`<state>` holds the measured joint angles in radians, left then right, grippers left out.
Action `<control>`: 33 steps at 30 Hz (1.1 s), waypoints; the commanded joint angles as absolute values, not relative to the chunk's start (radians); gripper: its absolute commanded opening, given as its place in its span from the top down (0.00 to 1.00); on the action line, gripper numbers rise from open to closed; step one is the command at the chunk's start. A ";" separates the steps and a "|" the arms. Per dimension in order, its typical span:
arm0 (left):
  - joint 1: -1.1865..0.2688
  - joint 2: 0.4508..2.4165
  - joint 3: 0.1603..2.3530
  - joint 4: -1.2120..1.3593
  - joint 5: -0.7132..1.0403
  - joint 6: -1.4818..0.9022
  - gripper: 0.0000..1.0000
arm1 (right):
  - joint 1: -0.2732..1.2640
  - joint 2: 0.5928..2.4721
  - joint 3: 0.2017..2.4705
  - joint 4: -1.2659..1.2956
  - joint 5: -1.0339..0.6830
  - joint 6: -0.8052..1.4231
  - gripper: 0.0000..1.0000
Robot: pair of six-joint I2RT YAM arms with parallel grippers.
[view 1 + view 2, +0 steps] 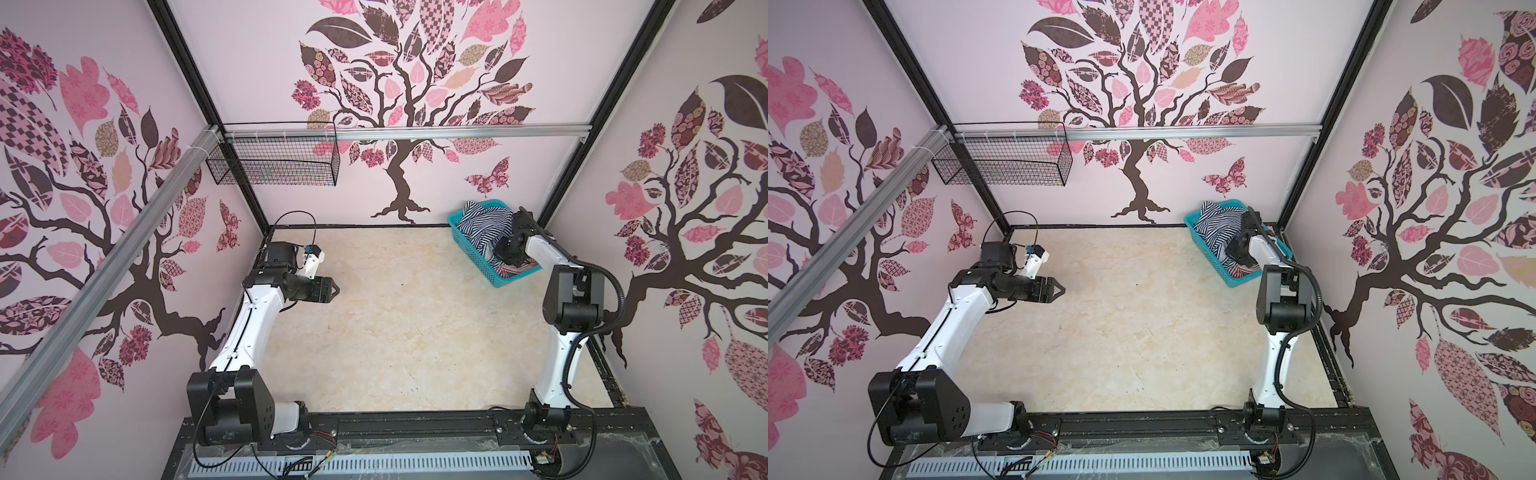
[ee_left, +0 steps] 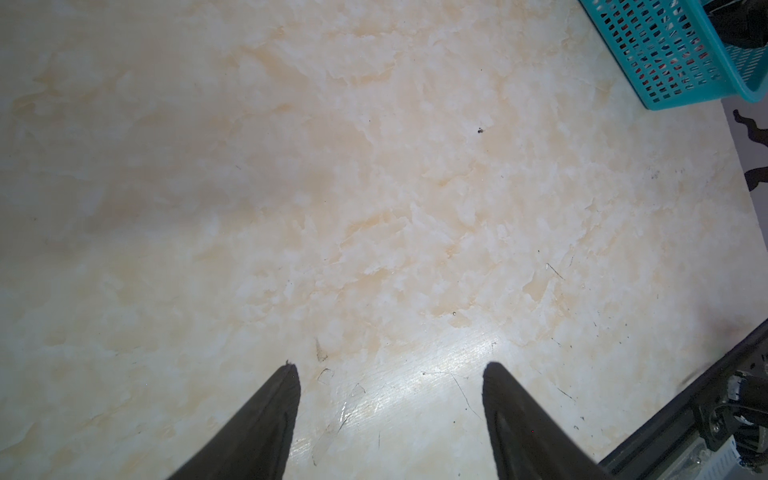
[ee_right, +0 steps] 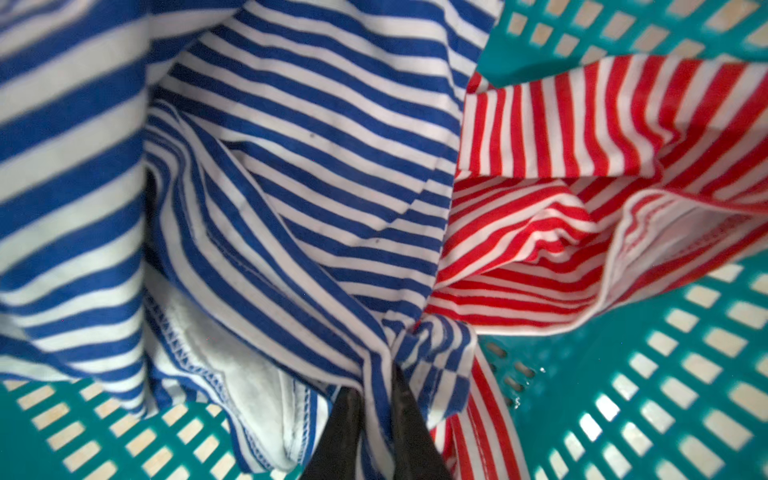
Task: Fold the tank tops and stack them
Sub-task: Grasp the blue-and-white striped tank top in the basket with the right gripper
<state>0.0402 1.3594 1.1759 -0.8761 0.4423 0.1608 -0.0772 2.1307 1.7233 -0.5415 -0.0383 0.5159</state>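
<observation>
Right end effector (image 3: pixel 374 399) reaches down into the teal plastic mesh basket (image 1: pixel 473 253), which sits at the far right corner of the cream marble-patterned desk (image 1: pixel 395 332). Its two black fingers (image 3: pixel 345 432) are pinched together on a bunched fold of the navy-and-white striped cloth tank top (image 3: pixel 291 166). That top lies crumpled in the basket, filling the far part and rising above the rim in both top views. Red-and-white striped cloth tank top (image 3: pixel 561 137), pale edging, is also crumpled in the basket. It touches the navy one and sits toward the nearer end under the right arm. Neither top is folded. Left end effector (image 2: pixel 390 370) hovers over bare desk on the left side, jaws spread apart, nothing between them, well apart from the basket.
</observation>
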 commanded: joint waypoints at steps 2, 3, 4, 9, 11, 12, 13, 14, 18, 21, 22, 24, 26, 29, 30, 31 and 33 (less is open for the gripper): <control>0.033 1.356 1.155 -0.847 0.443 0.143 0.26 | -0.080 2.017 1.723 -0.567 -0.017 0.501 0.89; 0.030 1.356 1.154 -0.844 0.442 0.139 0.26 | -0.081 2.005 1.718 -0.570 -0.013 0.497 0.97; 0.027 1.356 1.152 -0.841 0.443 0.136 0.26 | -0.079 1.995 1.715 -0.573 -0.011 0.494 1.00; 0.018 1.350 1.156 -0.832 0.442 0.123 0.26 | -0.058 1.910 1.697 -0.565 0.004 0.479 1.00; 0.015 1.348 1.158 -0.827 0.442 0.118 0.26 | -0.037 1.893 1.727 -0.589 0.038 0.463 1.00; 0.015 1.347 1.158 -0.825 0.442 0.115 0.26 | -0.028 1.890 1.746 -0.603 0.061 0.456 1.00; 0.014 1.347 1.157 -0.821 0.443 0.112 0.26 | -0.020 1.890 1.758 -0.608 0.075 0.449 1.00; 0.014 1.347 1.157 -0.819 0.445 0.107 0.26 | -0.014 1.894 1.764 -0.612 0.088 0.444 1.00; 0.009 1.343 1.154 -0.811 0.450 0.097 0.26 | -0.014 1.966 1.762 -0.635 0.064 0.428 1.00; 0.008 1.339 1.146 -0.806 0.450 0.095 0.26 | -0.014 2.020 1.739 -0.636 0.050 0.417 1.00; 0.008 1.339 1.147 -0.806 0.450 0.096 0.26 | -0.014 2.034 1.731 -0.635 0.046 0.413 1.00; 0.008 1.338 1.145 -0.811 0.449 0.101 0.26 | -0.014 2.063 1.721 -0.640 0.040 0.407 1.00; 0.008 1.336 1.142 -0.808 0.446 0.103 0.26 | -0.014 2.084 1.712 -0.639 0.034 0.402 0.92; 0.008 1.341 1.139 -0.805 0.448 0.101 0.26 | -0.014 2.097 1.715 -0.638 0.034 0.399 0.70; 0.008 1.342 1.138 -0.806 0.449 0.101 0.26 | -0.014 2.098 1.718 -0.639 0.041 0.399 0.65; 0.008 1.342 1.139 -0.806 0.451 0.099 0.26 | -0.013 2.099 1.722 -0.640 0.045 0.397 0.63; 0.008 1.344 1.137 -0.805 0.450 0.100 0.26 | -0.015 2.101 1.735 -0.644 0.059 0.396 0.56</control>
<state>0.0124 1.3582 1.1549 -0.8173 0.4427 0.1043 -0.0090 2.0987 1.6989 -0.6250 0.0410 0.4046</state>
